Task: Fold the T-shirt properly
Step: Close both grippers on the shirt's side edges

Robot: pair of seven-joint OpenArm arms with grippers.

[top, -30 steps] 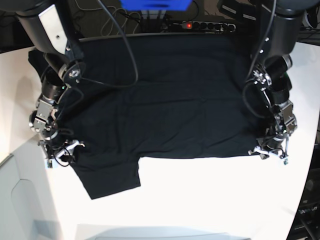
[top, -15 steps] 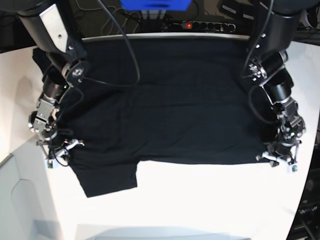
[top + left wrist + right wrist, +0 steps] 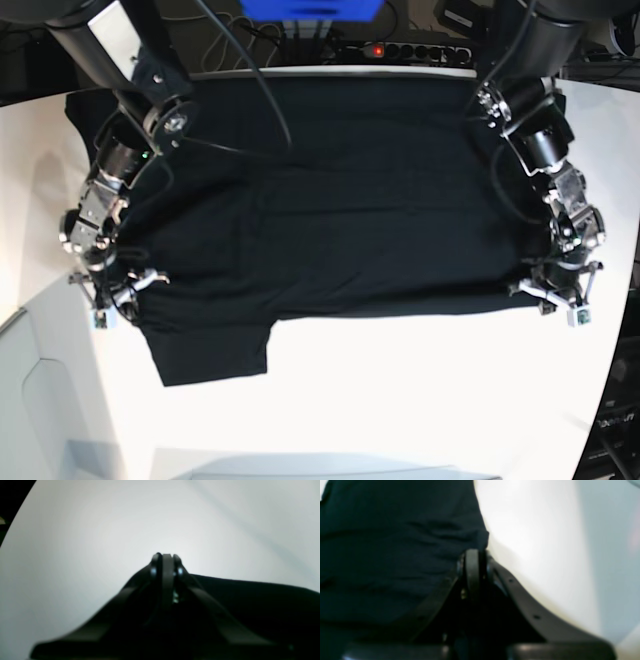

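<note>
Base view first: the T-shirt (image 3: 330, 200) lies spread flat on the white table (image 3: 400, 400), covering most of its far half, its far edge close to the table's back rim. Its near edge runs roughly straight across, with one sleeve (image 3: 210, 350) hanging further toward the camera on this view's left. The right gripper (image 3: 110, 295) sits at the shirt's edge on this view's left, just above that sleeve; the left gripper (image 3: 560, 295) sits at the near corner of the cloth on this view's right. Bare table stretches wide in front of the near edge, and narrower strips of it show beside each arm.

Left wrist view: the left gripper (image 3: 167, 562) has its jaws pressed together, with black cloth (image 3: 250, 600) bunched around their base and trailing off to the right. Whether the cloth sits between the tips is hard to tell in the blur. Open white table (image 3: 100, 530) fills everything beyond.

Right wrist view: the right gripper (image 3: 473, 560) has its jaws closed at the T-shirt's edge (image 3: 395, 542), the wrinkled fabric filling the left side. Whether they pinch the hem I cannot tell. Clear table (image 3: 532, 542) lies to the right.
</note>
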